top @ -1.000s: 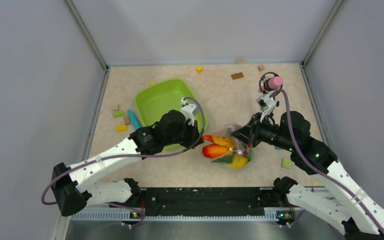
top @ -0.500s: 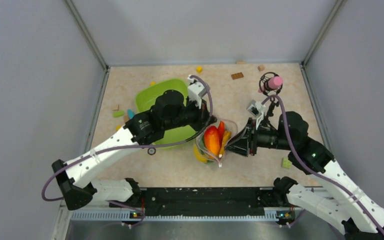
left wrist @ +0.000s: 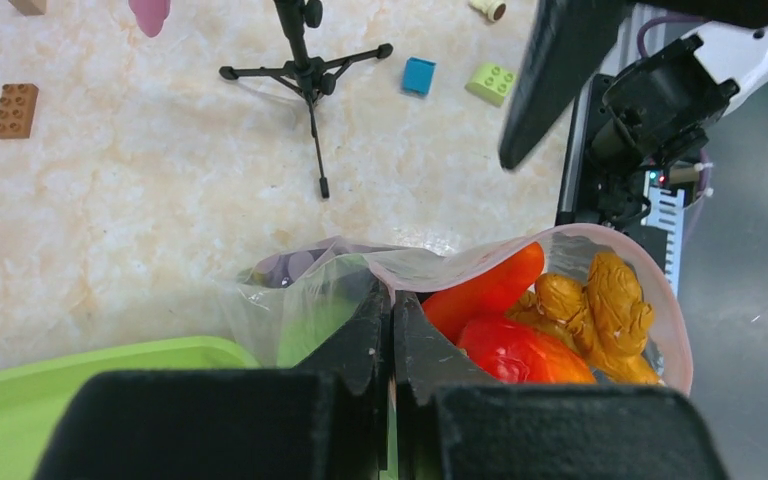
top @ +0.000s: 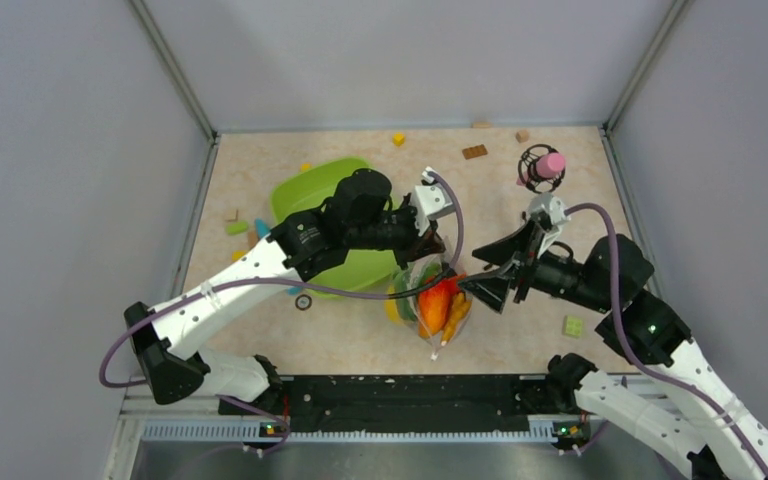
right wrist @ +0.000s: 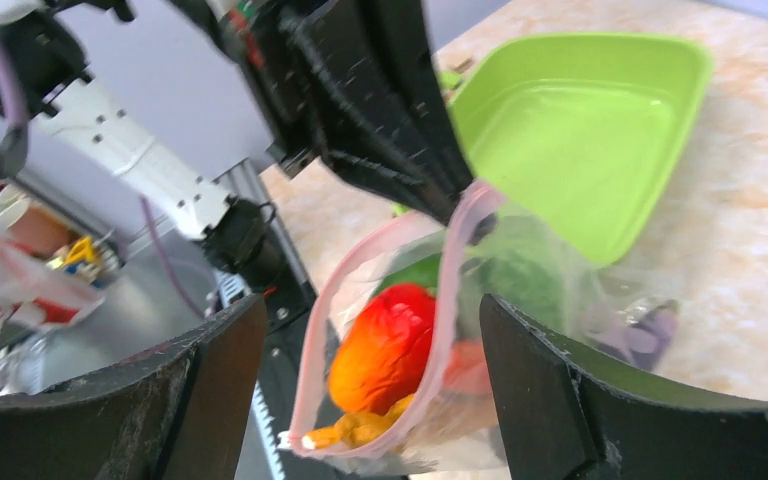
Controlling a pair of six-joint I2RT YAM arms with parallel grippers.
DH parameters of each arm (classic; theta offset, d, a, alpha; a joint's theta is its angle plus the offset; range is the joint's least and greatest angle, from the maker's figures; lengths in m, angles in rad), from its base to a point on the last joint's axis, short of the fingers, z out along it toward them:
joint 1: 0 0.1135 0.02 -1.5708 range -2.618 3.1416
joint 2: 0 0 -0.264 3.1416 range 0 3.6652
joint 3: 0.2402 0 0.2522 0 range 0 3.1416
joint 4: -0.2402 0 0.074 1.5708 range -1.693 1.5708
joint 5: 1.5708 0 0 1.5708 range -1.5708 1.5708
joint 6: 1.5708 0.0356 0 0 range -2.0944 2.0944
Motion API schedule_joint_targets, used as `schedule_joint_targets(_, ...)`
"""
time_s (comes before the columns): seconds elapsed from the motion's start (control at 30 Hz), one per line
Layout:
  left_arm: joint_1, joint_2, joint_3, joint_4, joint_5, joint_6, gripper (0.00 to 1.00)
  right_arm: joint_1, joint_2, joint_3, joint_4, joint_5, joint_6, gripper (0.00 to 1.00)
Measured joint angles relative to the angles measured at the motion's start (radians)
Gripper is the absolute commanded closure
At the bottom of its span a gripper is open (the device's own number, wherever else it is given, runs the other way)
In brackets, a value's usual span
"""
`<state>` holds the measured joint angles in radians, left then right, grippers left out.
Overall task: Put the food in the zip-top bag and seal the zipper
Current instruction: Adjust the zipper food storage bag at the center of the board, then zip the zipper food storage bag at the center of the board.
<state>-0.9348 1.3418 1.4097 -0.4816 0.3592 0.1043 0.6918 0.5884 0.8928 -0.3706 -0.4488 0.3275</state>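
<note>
Left gripper (left wrist: 392, 305), at 6 o'clock, pinches the zipper (left wrist: 460, 262) of the bag (left wrist: 290, 290); red and orange food (left wrist: 520, 345) sits inside at 4 o'clock. Tripod (left wrist: 305, 70) at 12 o'clock.

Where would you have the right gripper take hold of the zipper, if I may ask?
I'd grip the zipper at its low free end, coming from the right, jaws astride it. The left gripper pinches its top end, so the bag hangs open and both strips meet there.

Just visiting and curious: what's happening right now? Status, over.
Left tool shut on zip-top bag rim. Right tool open, apart. Food inside, zipper unsealed. Nothing blocking.
</note>
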Motion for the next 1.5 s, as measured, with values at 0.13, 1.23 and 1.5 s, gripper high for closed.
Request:
schedule_joint_targets(0.13, 0.000, 0.000, 0.005, -0.020, 0.007, 0.076, 1.00, 0.000, 0.012, 0.034, -0.011, 0.098, -0.006, 0.26)
schedule_joint_targets(1.23, 0.001, -0.137, -0.026, 0.120, -0.194, -0.160, 0.03, 0.000, 0.273, 0.126, -0.090, 0.349, 0.251, 1.00)
schedule_joint_targets(1.5, 0.003, -0.356, -0.278, 0.218, -0.340, -0.335, 0.06, 0.000, 0.372, 0.190, -0.075, 0.569, 0.349, 1.00)
